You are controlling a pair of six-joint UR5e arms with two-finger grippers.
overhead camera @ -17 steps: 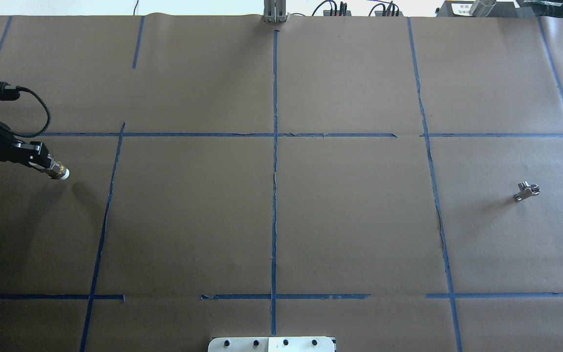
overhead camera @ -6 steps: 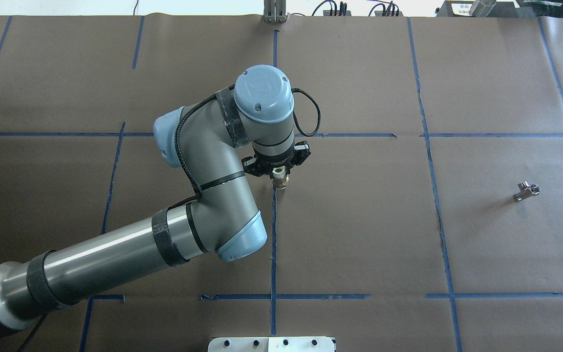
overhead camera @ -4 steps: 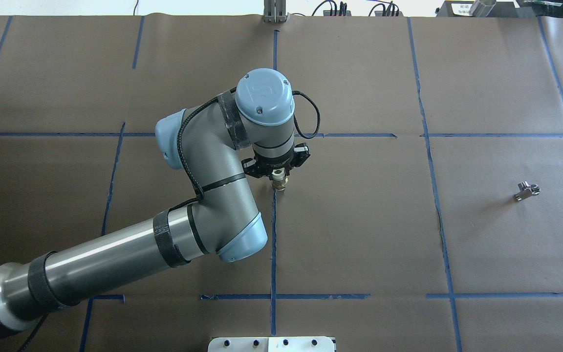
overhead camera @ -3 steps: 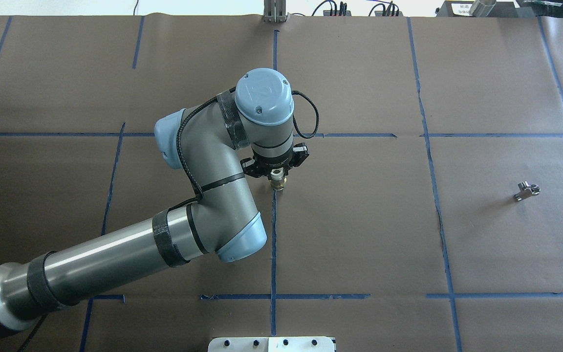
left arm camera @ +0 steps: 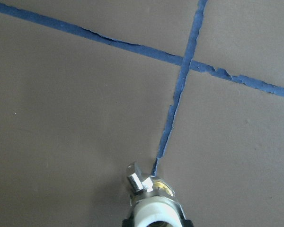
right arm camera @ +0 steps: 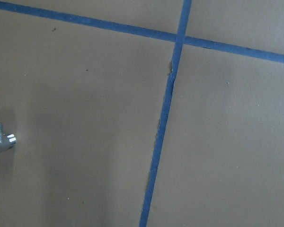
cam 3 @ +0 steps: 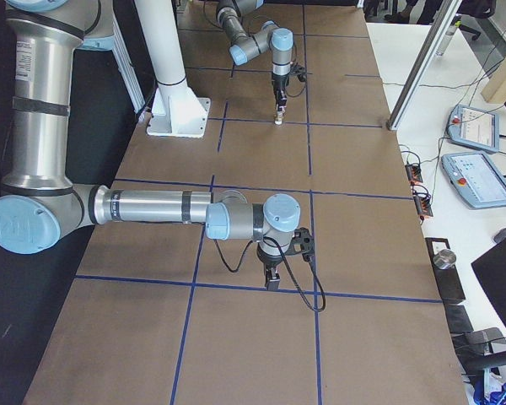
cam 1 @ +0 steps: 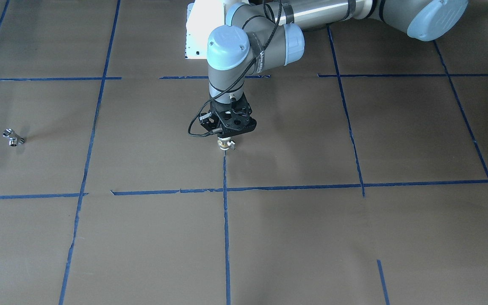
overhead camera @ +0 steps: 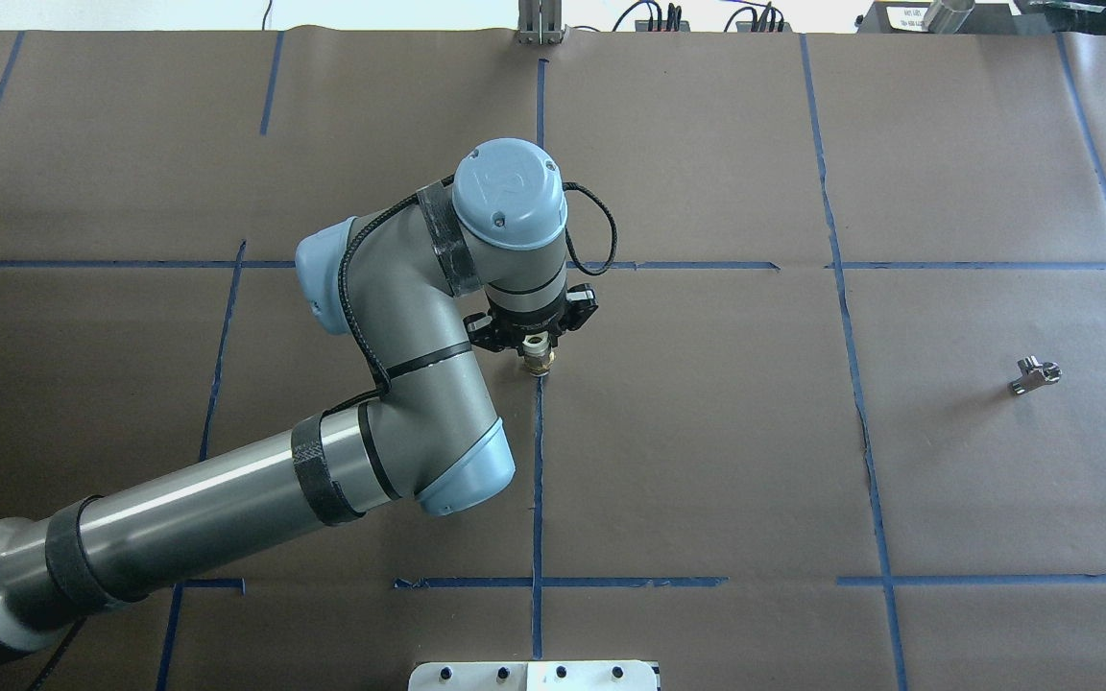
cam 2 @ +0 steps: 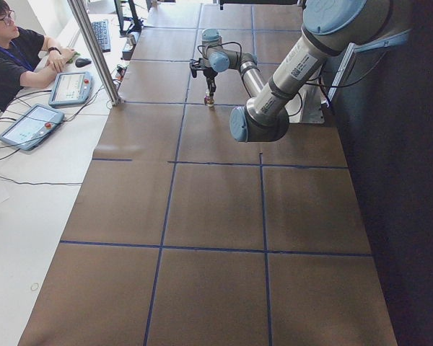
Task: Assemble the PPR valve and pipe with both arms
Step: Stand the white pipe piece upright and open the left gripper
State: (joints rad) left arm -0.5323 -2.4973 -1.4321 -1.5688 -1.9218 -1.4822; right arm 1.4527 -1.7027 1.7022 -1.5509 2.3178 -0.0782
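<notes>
As the left gripper (overhead camera: pixel 535 342) clamps the valve (overhead camera: pixel 539 363) mid-table, the pipe (overhead camera: pixel 1035 374) lies well apart at three o'clock. Right gripper (cam 3: pixel 272 283): opening unclear.

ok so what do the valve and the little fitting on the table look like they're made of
The PPR valve: white matte end, likely plastic; the yellowish glossy middle looks like brass. The pipe: bright mirror-like silver all over, probably chromed or polished metal.

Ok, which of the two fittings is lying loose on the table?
The all-silver branched pipe, alone on the robot's right side; the brass PPR valve is clamped in the left tool.
</notes>
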